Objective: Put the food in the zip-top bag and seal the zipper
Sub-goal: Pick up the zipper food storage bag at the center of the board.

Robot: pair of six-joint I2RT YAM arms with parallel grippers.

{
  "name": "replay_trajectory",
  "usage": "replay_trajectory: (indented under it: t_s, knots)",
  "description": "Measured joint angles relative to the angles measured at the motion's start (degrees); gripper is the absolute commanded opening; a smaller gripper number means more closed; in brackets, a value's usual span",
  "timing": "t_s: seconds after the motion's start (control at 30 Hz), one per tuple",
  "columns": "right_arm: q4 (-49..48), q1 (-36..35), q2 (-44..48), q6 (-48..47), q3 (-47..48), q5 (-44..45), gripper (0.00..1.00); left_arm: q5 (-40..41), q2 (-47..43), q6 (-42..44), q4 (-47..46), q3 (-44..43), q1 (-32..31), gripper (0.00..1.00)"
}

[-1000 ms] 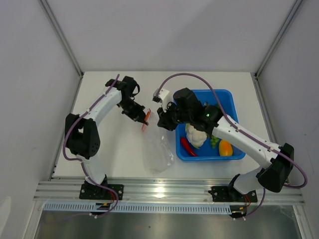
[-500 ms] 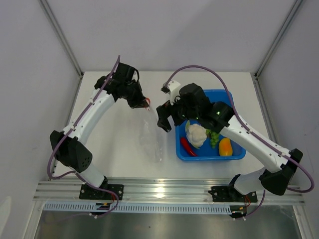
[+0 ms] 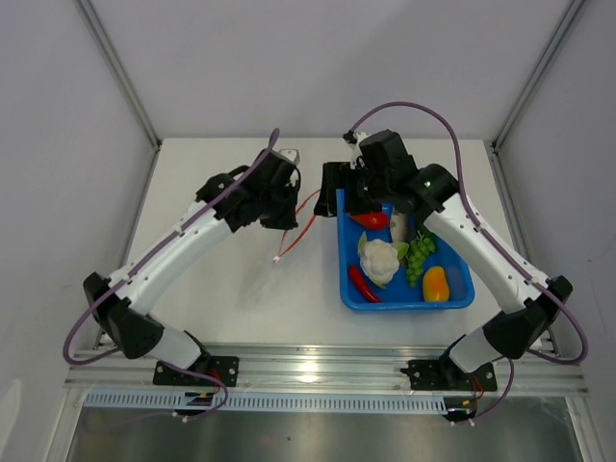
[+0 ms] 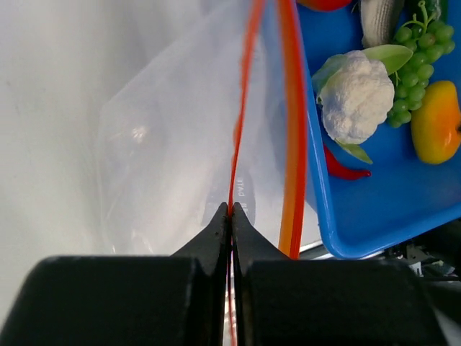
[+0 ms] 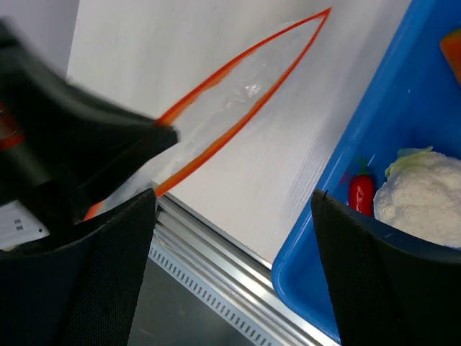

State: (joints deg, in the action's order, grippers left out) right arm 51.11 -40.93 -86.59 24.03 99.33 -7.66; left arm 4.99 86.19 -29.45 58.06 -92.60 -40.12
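left gripper (image 4: pixel 230 209) pinching zipper (image 4: pixel 294 108), right gripper (image 5: pixel 232 194) spread wide, food (image 3: pixel 378 262) in blue tray (image 3: pixel 399 303)

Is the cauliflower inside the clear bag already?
No, the cauliflower sits in the blue tray next to the grapes, outside the clear bag.

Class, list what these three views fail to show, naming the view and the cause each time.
- Top view: clear body of the zip-top bag lost against the table.
- Top view: fingertips of the left gripper hidden under its wrist.
- Left wrist view: tomato cut off by the top edge.
- Right wrist view: zipper near end hidden behind the left gripper.
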Motion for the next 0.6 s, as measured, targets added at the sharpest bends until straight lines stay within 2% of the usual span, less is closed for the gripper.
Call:
replay_trajectory:
  t_s: [0.07,0.1,0.2,0.33,0.6]
  knots:
    - [0.9,2.1,-1.4,2.0,0.2,-1.3,0.84,2.5,-3.3,0.0,-0.7,2.6,-0.9,0.0]
    - [1.4,3.3,-2.0,3.2,0.2,-2.3,0.77,3.8,-5.1,0.0,-0.8,4.0,-0.8,0.01]
    - [1.4,6.9,-3.7,7.2,-0.1,-6.0,0.73,6.6,-10.2,-0.1,-3.5,8.4,-0.6,0.01]
    - [0.6,8.2,-6.4,11.8,0.1,-8.6,0.72,8.8,-13.0,-0.7,-4.5,10.1,-0.6,0.0]
    - [1.0,5.8,-10.8,15.2,3.6,-11.5,0.71,12.4,-10.8,-3.3,-4.9,10.0,-0.9,0.01]
